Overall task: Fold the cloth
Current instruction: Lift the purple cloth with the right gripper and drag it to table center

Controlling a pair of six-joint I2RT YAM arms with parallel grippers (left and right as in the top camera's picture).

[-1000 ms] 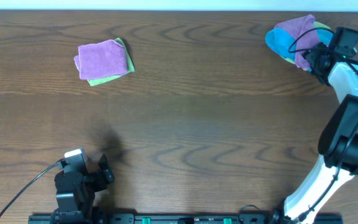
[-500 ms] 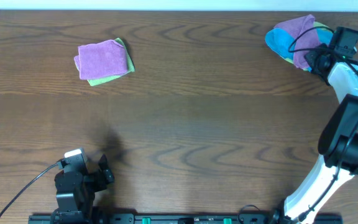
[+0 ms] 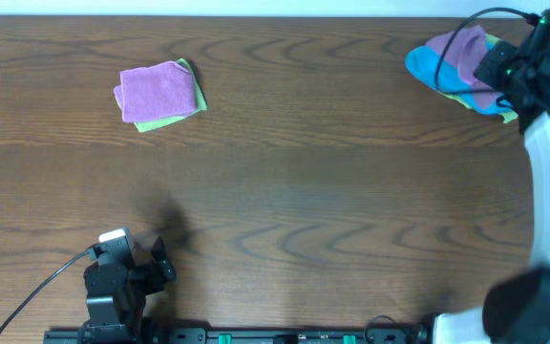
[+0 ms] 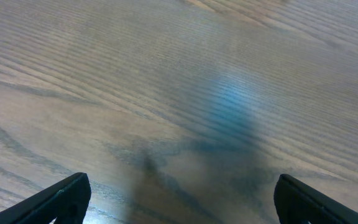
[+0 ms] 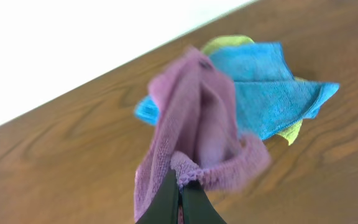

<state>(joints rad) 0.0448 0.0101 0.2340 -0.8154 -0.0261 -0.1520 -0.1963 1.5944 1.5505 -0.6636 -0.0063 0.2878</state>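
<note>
**Item:** soft lilac microfibre cloth (image 5: 194, 118), bunched, at the far right corner of the wooden table (image 3: 285, 182).
**Held up above:** a bright blue cloth (image 5: 269, 87) and a yellow-green cloth (image 5: 229, 43).
**Right gripper** (image 5: 180, 198): clenched on a near fold of the lilac cloth. The cloth's length runs from the pinch toward the far table edge.
**Left gripper** (image 4: 180, 205): released, jaws wide, over bare wood at the near left and well apart from the cloth. The right arm is much the nearer.
**Also present:** a folded lilac-on-green stack (image 3: 158, 93), far left.
**Views:** overhead gives the layout but hides the pinch behind the wrist. The right wrist view shows the pinch, somewhat blurred. No tag can be made out.
</note>
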